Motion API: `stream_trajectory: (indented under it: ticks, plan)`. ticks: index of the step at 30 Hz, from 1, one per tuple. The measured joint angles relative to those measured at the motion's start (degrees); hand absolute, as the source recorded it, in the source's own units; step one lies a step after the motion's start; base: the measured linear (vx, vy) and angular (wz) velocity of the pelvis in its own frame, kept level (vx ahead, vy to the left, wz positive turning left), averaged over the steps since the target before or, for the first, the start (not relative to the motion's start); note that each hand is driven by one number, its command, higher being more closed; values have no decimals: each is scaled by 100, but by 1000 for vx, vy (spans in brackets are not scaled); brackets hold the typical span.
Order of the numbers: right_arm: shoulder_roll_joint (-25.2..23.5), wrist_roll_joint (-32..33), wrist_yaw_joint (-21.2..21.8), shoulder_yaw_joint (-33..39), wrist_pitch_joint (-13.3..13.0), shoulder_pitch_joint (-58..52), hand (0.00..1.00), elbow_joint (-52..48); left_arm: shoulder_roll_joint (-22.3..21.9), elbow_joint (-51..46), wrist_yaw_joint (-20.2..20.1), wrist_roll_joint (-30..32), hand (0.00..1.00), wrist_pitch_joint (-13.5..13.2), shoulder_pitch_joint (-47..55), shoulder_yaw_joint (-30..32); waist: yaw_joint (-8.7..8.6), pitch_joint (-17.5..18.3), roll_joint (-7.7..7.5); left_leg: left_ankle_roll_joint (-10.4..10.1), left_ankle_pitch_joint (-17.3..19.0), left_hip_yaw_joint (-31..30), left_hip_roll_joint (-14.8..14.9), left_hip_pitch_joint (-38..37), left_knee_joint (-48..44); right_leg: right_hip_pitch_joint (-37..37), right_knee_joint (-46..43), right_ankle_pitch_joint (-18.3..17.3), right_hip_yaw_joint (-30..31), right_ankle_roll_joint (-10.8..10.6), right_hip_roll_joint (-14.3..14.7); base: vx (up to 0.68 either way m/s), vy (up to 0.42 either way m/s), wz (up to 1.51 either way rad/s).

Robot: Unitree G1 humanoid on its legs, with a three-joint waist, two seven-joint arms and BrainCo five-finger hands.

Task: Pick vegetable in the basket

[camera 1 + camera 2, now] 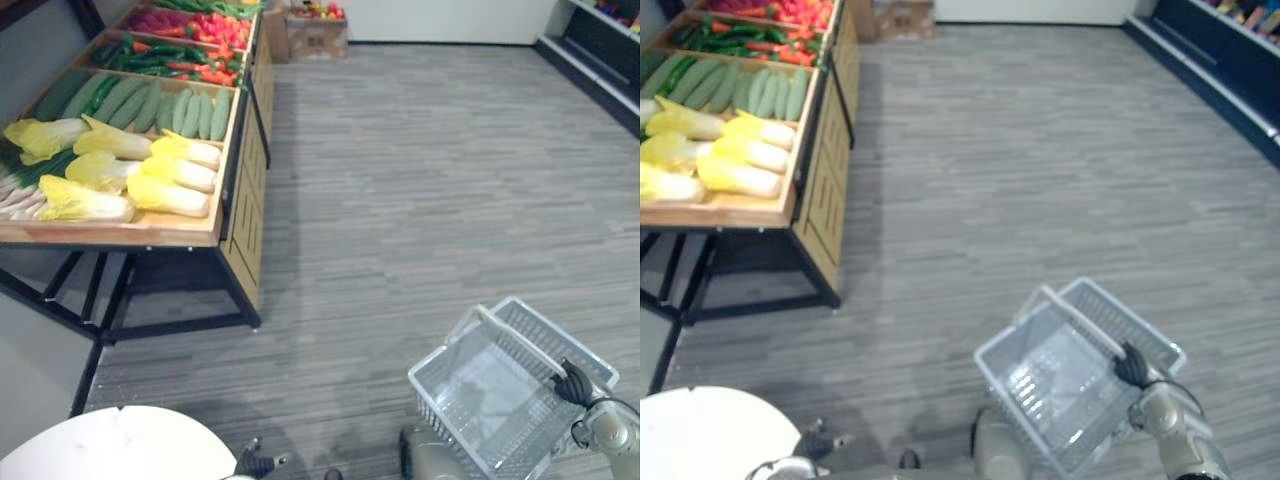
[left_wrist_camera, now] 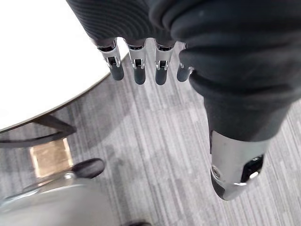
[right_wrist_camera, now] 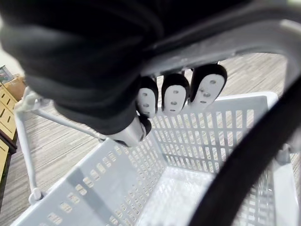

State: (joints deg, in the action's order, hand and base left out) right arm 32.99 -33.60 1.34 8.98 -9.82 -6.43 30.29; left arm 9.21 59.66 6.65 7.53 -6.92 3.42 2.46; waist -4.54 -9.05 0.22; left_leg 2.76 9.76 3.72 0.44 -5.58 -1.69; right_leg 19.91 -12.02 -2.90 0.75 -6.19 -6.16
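Left eye view, stock count. One wooden display stand (image 1: pixel 150 230) occupies the upper left, and four of its compartments can be made out, the farthest holding green vegetables.
- Nearest compartment: seven napa cabbages (image 1: pixel 168 195), yellow-leaved with white stems, lie in rows toward the stand's front edge. A row of pale green cucumbers (image 1: pixel 150 105) sits behind them, against the rear divider. They are packed too tightly for a firm count.
- A bundle of spring onions (image 1: pixel 20 190) lies at the stand's left edge.
- Second compartment: green chillies (image 1: pixel 150 58) mixed with some red ones.
- Third compartment: red peppers (image 1: pixel 215 25).

One grey plastic basket (image 1: pixel 447 343) is at the lower right, well apart from the stand and tilted. Its single handle (image 1: pixel 520 343) runs across its top.

Right hand (image 1: pixel 573 384) is on the handle's near end. In the right wrist view its fingers (image 3: pixel 175 94) are curled round the bar, gripping it.

Left hand (image 1: pixel 255 463) hangs low at the bottom edge, beside one round white table (image 1: pixel 120 445). In the left wrist view its fingers (image 2: pixel 139 71) and thumb (image 2: pixel 235 169) are straight and hold nothing.

All the vegetables are on the stand.
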Motion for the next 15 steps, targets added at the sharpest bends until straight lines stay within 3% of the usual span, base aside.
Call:
stream_trajectory:
  ticks: [2, 4, 5, 6, 7, 8, 10, 11, 12, 13, 15]
  plan:
    - [-122, 0, -8, 149, 16, -55, 100, -7, 3, -108, 60, 0, 0, -5, -124, 8, -30, -75, -108, -235, 284, -131, 34, -334, -45, 3, 827, 194, 3, 0, -209, 409, -181, 34]
    - [-276, -2, -31, 288, 111, -65, 100, -10, 25, -162, 123, 1, 0, -10, -167, 19, -33, -89, -252, -404, 607, -282, 90, -592, -96, 79, 824, 191, 14, 1, -379, 575, -409, 44]
    - [-326, -2, -44, 400, 162, -78, 100, -11, 17, -161, 151, 1, 0, -2, -184, 69, -28, -87, -233, -500, 979, -375, 256, -691, -227, 187, 406, 584, -73, -43, -344, 594, -483, 39]
    - [-330, 0, -67, 468, 172, -98, 100, -12, -48, -147, 154, 2, 0, -3, -182, 66, -54, -52, -113, -572, 1101, -434, 427, -686, -311, 275, 97, 663, -174, -47, -227, 562, -430, 52]
    - [-366, 7, -94, 610, 177, -162, 100, -16, -176, -121, 146, 2, 0, -12, -72, 71, -71, 97, 145, -659, 1164, -590, 732, -622, -521, 485, -428, 643, -399, -20, -4, 601, -420, 33]
    - [-408, 7, -94, 640, 211, -86, 100, -11, -260, -20, 144, 2, 0, -14, -71, 145, 4, 142, 296, -812, 979, -627, 920, -439, -1067, 552, -779, 349, -470, 290, 166, 606, -417, 16]
    - [-451, 2, -90, 625, 208, 20, 100, -15, -299, 117, 146, 3, 0, -5, 9, 269, 38, 137, 287, -775, 571, -699, 950, -95, -2043, 459, -1049, 104, -514, 450, 263, 498, -371, -13]
    - [-449, 12, -94, 632, 203, 39, 100, -22, -305, 167, 144, 4, 0, -5, 73, 298, 26, 137, 288, -728, 147, -774, 961, 201, -2739, 295, -1073, -52, -566, 544, 308, 544, -375, 6]
    - [-452, 68, -112, 631, 199, 33, 100, -79, -310, 199, 142, 16, 0, 1, 168, 335, 26, 130, 281, -692, -769, -778, 1024, 670, -3757, -40, -980, -236, -646, 657, 365, 517, -326, 14]
    - [-463, 117, -118, 630, 199, -35, 100, -159, -311, 186, 132, 10, 0, 2, 269, 400, 63, 79, 204, -665, -1200, -780, 1094, 1017, -4594, -337, -863, -339, -655, 770, 435, 574, -350, -3]
    - [-463, 229, -141, 616, 199, -212, 100, -289, -279, 187, 128, 15, 0, 15, 398, 436, 342, 54, 181, -550, -980, -825, 910, 1701, -6499, -1032, -582, -452, -523, 946, 636, 413, -228, -40]
